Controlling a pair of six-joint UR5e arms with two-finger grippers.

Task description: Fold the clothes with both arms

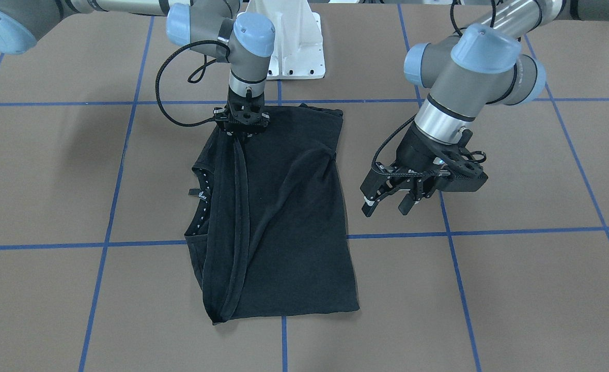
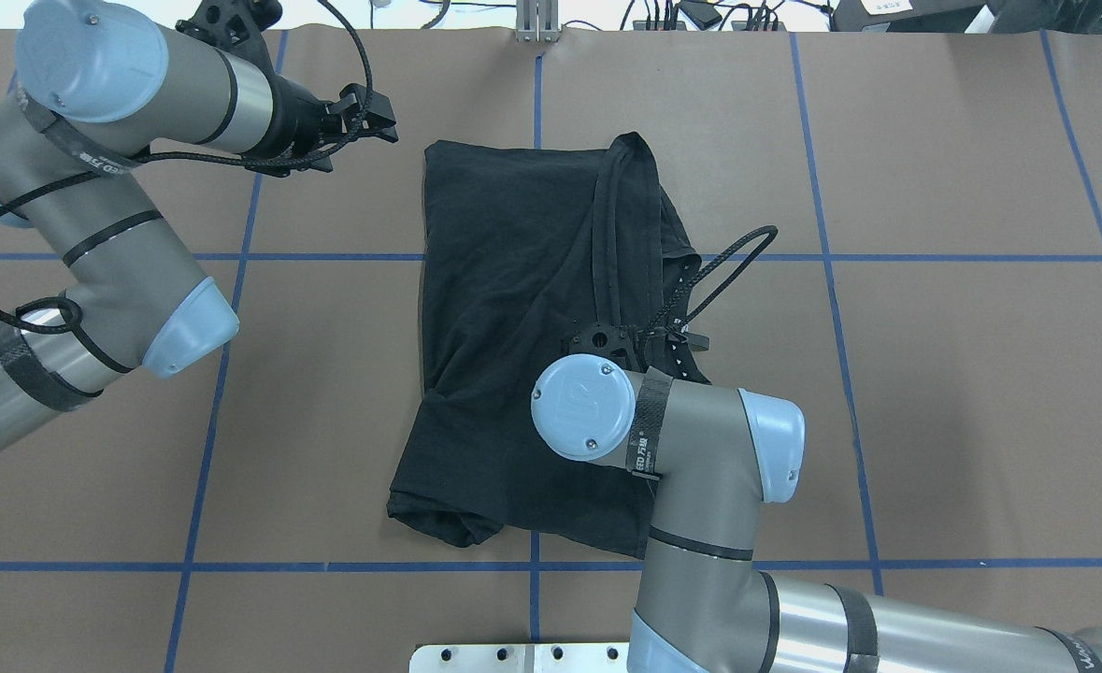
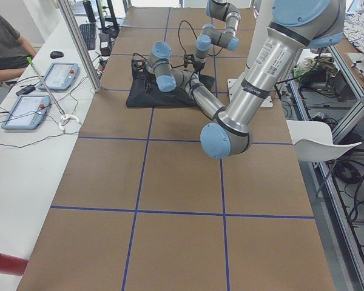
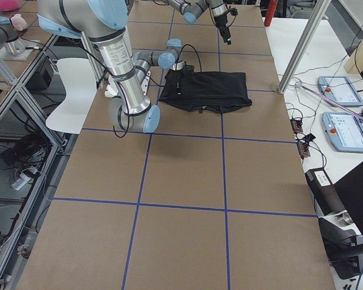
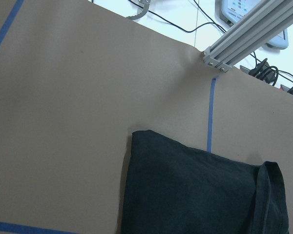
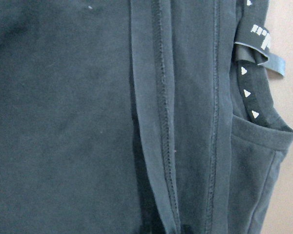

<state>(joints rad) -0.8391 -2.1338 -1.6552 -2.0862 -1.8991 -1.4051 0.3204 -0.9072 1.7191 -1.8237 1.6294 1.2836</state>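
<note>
The clothes are one black T-shirt (image 1: 294, 232) (image 2: 513, 280), lying folded lengthwise on the brown table, plain side up, with its collar and neck label (image 6: 256, 39) at one long edge. My right gripper (image 1: 239, 135) points straight down onto the end of the shirt nearest the robot base. It is closing on a doubled hem strip (image 6: 161, 122) that runs taut along the shirt. In the overhead view its fingers are hidden under the wrist. My left gripper (image 1: 387, 206) (image 2: 387, 117) hangs open and empty above bare table beside the shirt's other long edge.
The white base pedestal (image 1: 294, 46) stands just behind the shirt. Blue tape lines (image 1: 108, 227) grid the brown table. An aluminium post (image 5: 254, 34) stands at the table's far edge. A seated person (image 3: 6, 42) and control tablets (image 3: 24, 112) are at the side desk.
</note>
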